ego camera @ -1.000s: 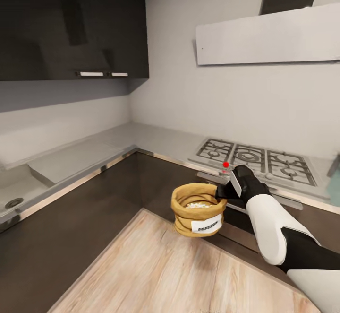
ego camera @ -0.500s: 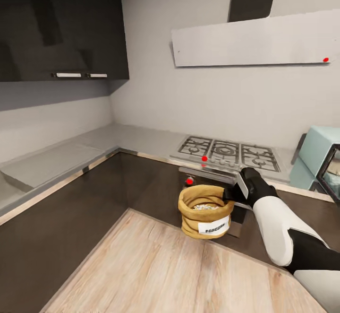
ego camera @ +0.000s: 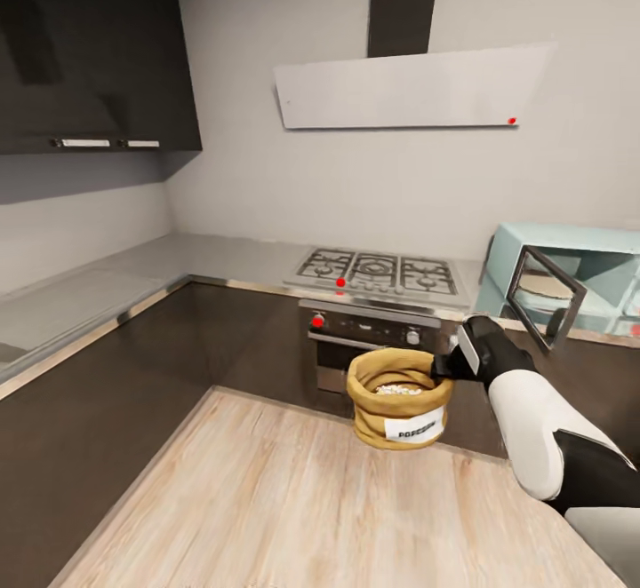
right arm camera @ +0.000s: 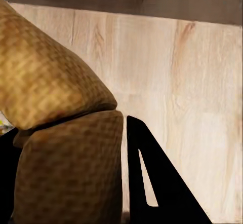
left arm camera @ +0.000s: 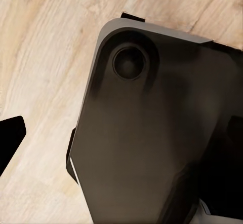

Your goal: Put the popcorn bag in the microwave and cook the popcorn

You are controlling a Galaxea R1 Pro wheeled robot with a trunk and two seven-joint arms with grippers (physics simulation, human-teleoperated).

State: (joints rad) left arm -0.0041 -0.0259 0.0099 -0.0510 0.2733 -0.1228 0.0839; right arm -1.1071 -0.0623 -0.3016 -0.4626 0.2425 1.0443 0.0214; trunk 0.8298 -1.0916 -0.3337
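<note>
The popcorn bag (ego camera: 397, 403), a tan burlap sack with a white label, hangs in the air above the wooden floor in front of the oven. Pale popcorn (ego camera: 397, 388) lies inside it. My right gripper (ego camera: 444, 366) is shut on the bag's rolled rim from the right side. In the right wrist view the burlap bag (right arm camera: 61, 133) sits against a black finger (right arm camera: 140, 158). The mint-blue microwave (ego camera: 569, 259) stands on the countertop (ego camera: 222, 259) at the right, its dark glass door (ego camera: 544, 297) swung open. In the left wrist view one black fingertip (left arm camera: 7, 138) shows over the floor.
A steel gas hob (ego camera: 378, 271) sits above a built-in oven (ego camera: 373, 344) straight ahead, with a grey hood (ego camera: 409, 86) over them. Dark cabinet fronts (ego camera: 116, 375) line the left side and upper cabinets (ego camera: 89, 46) hang at top left. My dark base (left arm camera: 152, 133) is beside the left arm.
The head view has swung to the right, bringing the microwave with its open door into sight. The bag stays held in my right gripper in the same pose.
</note>
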